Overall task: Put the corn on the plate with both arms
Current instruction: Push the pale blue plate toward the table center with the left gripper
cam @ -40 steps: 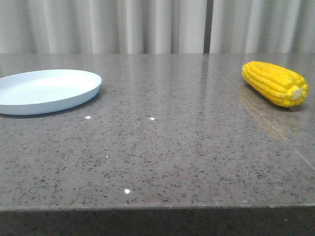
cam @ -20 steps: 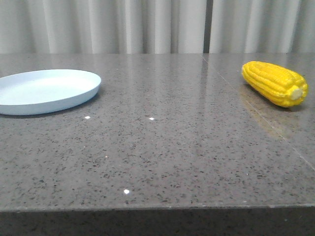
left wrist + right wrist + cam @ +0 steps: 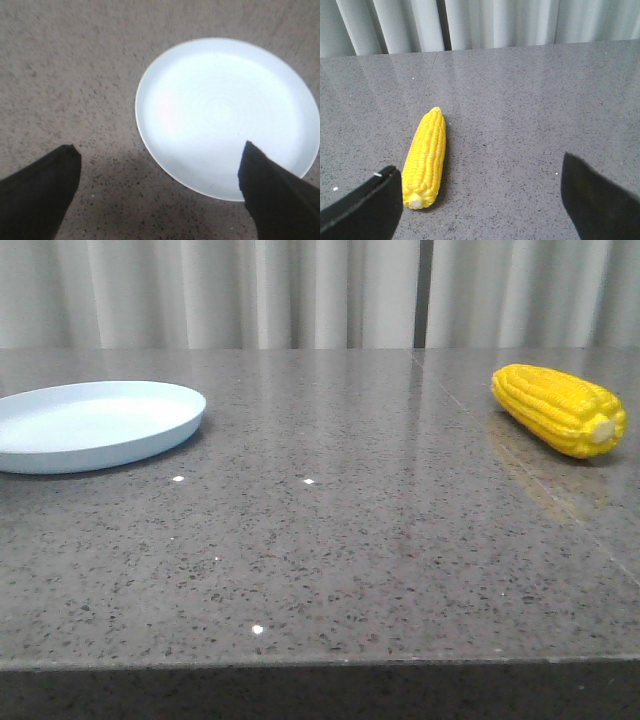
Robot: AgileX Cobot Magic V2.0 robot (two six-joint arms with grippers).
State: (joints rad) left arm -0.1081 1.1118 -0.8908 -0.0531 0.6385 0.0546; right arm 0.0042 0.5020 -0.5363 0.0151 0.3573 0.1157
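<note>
The yellow corn (image 3: 558,409) lies on the table at the far right, its pale stub end facing the front. The pale blue plate (image 3: 95,424) rests empty at the far left. Neither gripper shows in the front view. In the right wrist view the corn (image 3: 425,157) lies flat just ahead of one black finger (image 3: 367,207), and my right gripper (image 3: 479,172) hangs open above bare table. In the left wrist view my left gripper (image 3: 160,156) is open above the near rim of the plate (image 3: 226,111), with nothing between its fingers.
A grey speckled stone table (image 3: 330,530) carries both objects, with a seam line running along its right part. Pale curtains (image 3: 300,290) hang behind the far edge. The table's front edge runs along the bottom of the front view.
</note>
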